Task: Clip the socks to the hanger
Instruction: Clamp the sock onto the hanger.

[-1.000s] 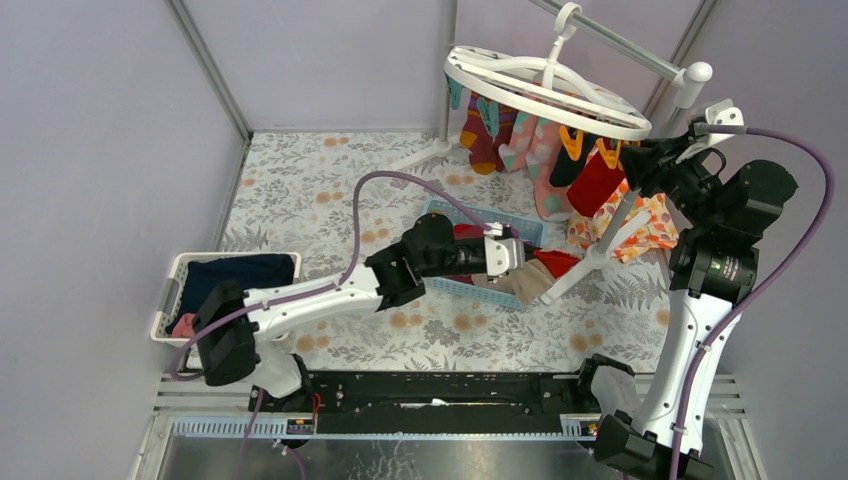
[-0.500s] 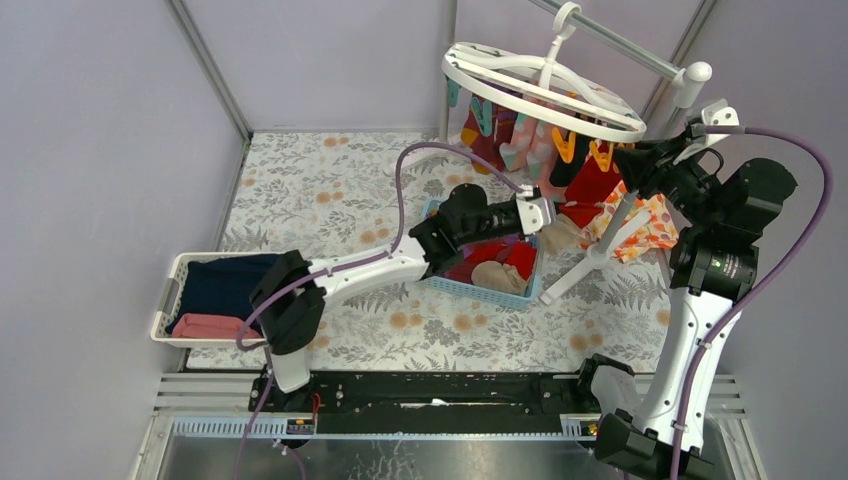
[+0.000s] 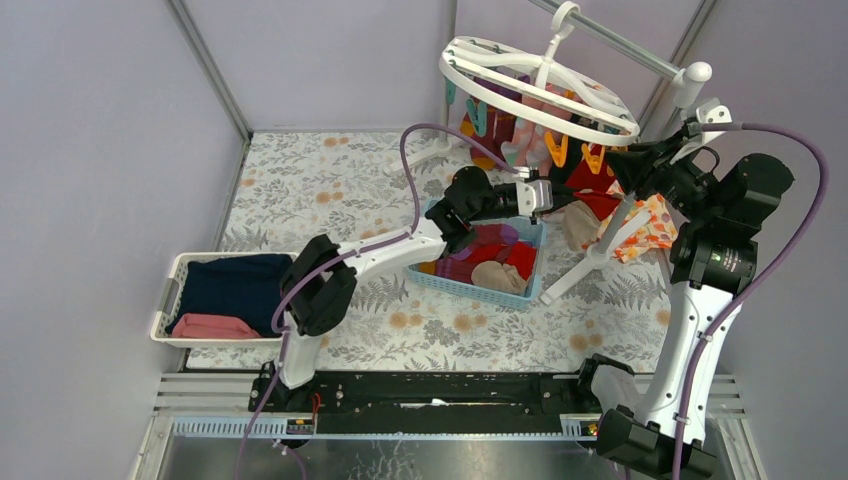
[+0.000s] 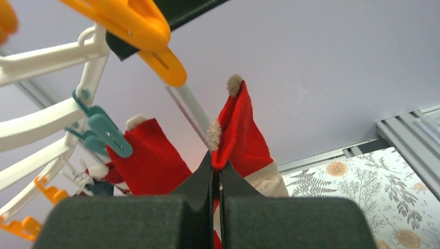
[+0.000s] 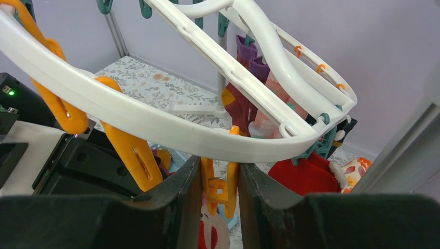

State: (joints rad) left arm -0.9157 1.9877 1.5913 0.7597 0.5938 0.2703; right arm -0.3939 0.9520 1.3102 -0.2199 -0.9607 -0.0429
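1. The floral table cover (image 3: 310,190) spans the floor in the top view.
2. A grey rack stand (image 3: 640,48) rises at 1 o'clock.
3. The hanger (image 5: 166,127) hangs from the rack stand by its hook, with its white ring tilted.
4. A white basket (image 3: 168,292) at 8 o'clock holds navy and pink cloth (image 3: 235,280).
5. A blue basket (image 3: 478,291), just toward 3 o'clock from the centre, holds loose socks (image 3: 495,255) in red, maroon and beige.
6. More socks hang clipped under the ring's 12 o'clock side.
7. The left gripper (image 4: 215,167) is stretched over the blue basket to the ring's 6 o'clock edge. Its fingers are pinched together on 1 red sock (image 4: 241,135) with a beige toe, held upright.
8. The right gripper (image 5: 219,171) sits at the ring's 4 o'clock edge. Its fingers stand narrow, pressing both sides of 1 orange clip (image 5: 220,188) under the rim.
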